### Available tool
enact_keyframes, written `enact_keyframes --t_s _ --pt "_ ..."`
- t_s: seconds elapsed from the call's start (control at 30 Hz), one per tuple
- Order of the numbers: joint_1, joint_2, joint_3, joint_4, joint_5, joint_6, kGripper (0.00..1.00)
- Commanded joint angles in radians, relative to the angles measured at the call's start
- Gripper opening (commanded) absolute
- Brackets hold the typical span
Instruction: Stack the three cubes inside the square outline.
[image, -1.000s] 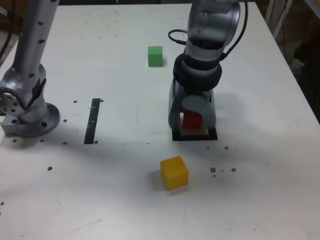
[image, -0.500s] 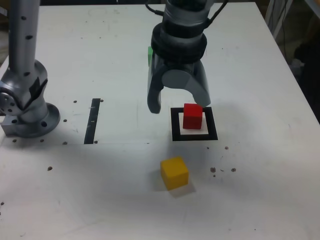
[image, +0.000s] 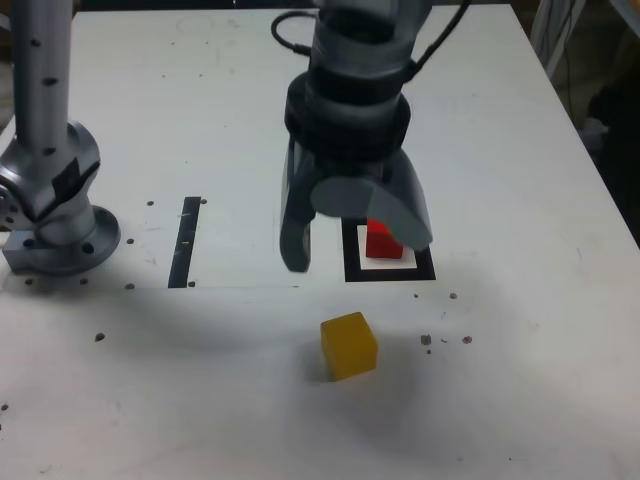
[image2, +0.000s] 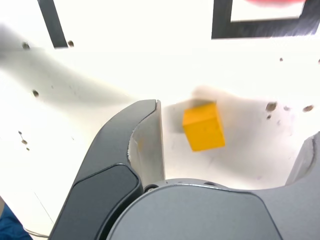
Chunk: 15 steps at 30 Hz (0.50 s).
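With my gripper (image: 361, 252) spread wide and holding nothing, I see the yellow cube (image: 349, 347) on the table (image: 520, 400), ahead of the fingertips and, in the wrist view, between the lines of both fingers.

White tabletop (image: 520, 340) marked with small dark specks and thin scratches, seen from above at an angle. A straight black strip (image: 185, 243) lies on it toward the exterior view's left. Soft grey shadows and pale glare cross the surface. Beyond the table's edge on the exterior view's right, the room is dark, with a hanging cable (image: 568, 60) near the top corner.
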Motion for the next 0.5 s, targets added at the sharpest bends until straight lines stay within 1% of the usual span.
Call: enact_keyframes --t_s 0.0,0.23,0.47 --pt "-0.029 0.004 0.006 -0.004 -0.003 -0.032 1.00" --pt "-0.106 0.020 0.009 -0.017 0.001 -0.133 1.00" --pt "-0.116 0.062 0.021 -0.042 -0.005 -0.144 0.99"
